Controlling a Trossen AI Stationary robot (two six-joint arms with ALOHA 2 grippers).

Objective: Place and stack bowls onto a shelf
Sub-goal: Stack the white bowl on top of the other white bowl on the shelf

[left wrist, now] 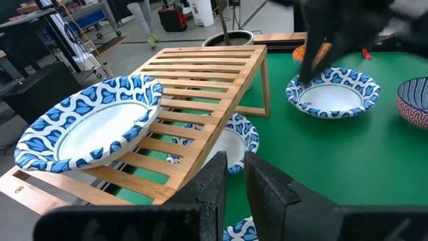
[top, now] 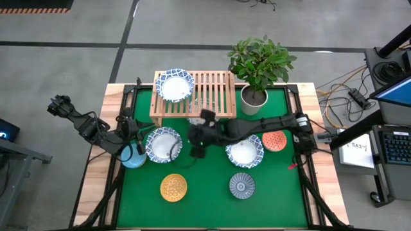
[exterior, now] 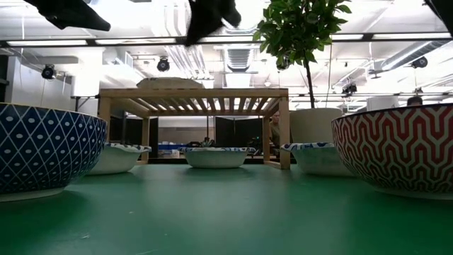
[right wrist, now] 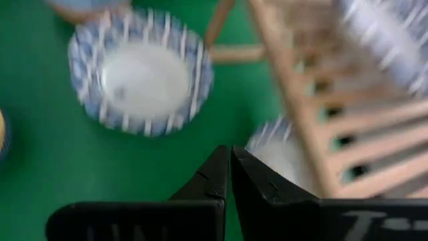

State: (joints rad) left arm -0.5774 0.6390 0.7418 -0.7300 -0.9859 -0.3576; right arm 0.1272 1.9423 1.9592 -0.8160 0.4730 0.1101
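Note:
The light-wood shelf (top: 205, 96) stands at the table's far side. One white blue-rimmed bowl (top: 174, 85) sits on its slatted top, tilted in the left wrist view (left wrist: 90, 127). Another (left wrist: 237, 137) rests on the table under the shelf. Two more white bowls (top: 164, 144) (top: 244, 152) rest on the green mat. My right gripper (top: 196, 151) hovers shut between them, in front of the shelf (right wrist: 231, 161). My left gripper (left wrist: 235, 171), open by a narrow gap, hangs over the left white bowl's far-left rim. Both grippers are empty.
A light-blue bowl (top: 133, 156) sits by the left gripper. An orange-red bowl (top: 275, 141) sits right of the white one. A mustard-yellow bowl (top: 173, 187) and a grey-blue bowl (top: 242, 185) are near the front edge. A potted plant (top: 257, 70) stands right of the shelf.

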